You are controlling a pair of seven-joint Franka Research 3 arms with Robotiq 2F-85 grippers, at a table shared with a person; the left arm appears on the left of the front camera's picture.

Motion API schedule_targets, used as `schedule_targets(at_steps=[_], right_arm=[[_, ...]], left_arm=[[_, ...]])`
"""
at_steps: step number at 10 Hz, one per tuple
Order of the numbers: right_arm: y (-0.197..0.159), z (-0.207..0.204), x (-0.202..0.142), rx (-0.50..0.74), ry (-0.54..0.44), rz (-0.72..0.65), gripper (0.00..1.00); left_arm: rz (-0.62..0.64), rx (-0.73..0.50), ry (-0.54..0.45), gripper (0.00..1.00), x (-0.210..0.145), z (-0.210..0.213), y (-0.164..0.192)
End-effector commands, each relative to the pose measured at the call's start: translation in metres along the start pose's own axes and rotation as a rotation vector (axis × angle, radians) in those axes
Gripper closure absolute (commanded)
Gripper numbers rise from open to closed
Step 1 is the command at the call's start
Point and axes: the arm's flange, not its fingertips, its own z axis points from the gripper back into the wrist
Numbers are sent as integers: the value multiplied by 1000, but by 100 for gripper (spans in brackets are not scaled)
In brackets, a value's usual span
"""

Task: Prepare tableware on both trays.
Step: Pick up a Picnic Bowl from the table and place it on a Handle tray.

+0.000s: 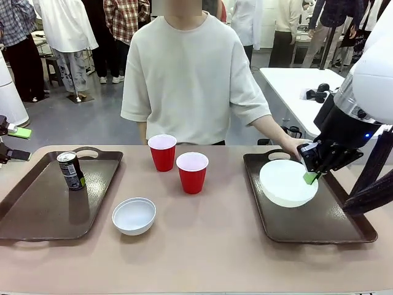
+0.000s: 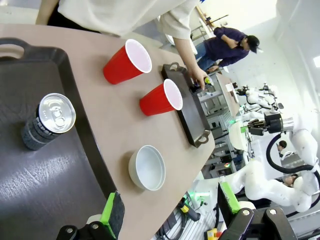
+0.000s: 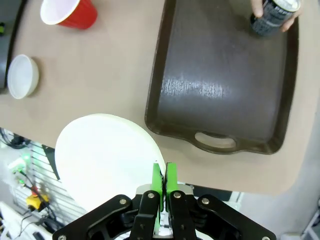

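Bowl [image 1: 287, 182] hangs over the 12 o'clock half of the right tray [image 1: 319, 230], rim pinched tight in the right claw [image 1: 311, 177]! Placing step, I'd say: next, lower it flat and let go. Left claw [image 2: 169, 206] gapes wide at 9 o'clock, empty.

ROBOTICS LAB, OPEN TEST HALL: A white robot arm [image 1: 371, 74] reaches in from the right edge of the front view over a tan table [image 1: 209, 246] bearing a brown tray [image 1: 37, 203]. Across the top of the frame, people in street clothes [image 1: 126, 18] stand about on a grey floor [image 1: 80, 123]. A white bench [image 1: 295, 92] at upper right carries black equipment [image 1: 319, 93]. At upper right of the left wrist view, a person in a dark top [image 2: 225, 47] bends over a workbench between white walls. At lower left of the right wrist view, loose cables [image 3: 22, 192] hang below the table's edge.
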Motion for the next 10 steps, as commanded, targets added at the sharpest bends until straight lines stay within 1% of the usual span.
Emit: schedule_targets(at_steps=[1,3,4,5,7,8,9,10], right_arm=[[-13,-29,-10,20,-5,-26,96],[-30,-41,28,29,-38,-86,96],[-40,-57,45,7,-51,-95,96],[-49,-79,58,-22,-37,-92,96],[-69,-123,73,-85,-14,-100,96],[-79,-135,75,-132,-10,-118,96],[-77,-130,77,-170,-22,-130,96],[-72,-122,79,-68,-1,-110,96]], left_arm=[[-14,-15,-11,0,0,1,1],[-14,-15,-11,0,0,1,1],[-14,-15,-11,0,0,1,1],[-14,-15,-11,0,0,1,1],[-14,-15,-11,0,0,1,1],[-14,-15,-11,0,0,1,1],[-14,-15,-11,0,0,1,1],[-14,-15,-11,0,0,1,1]])
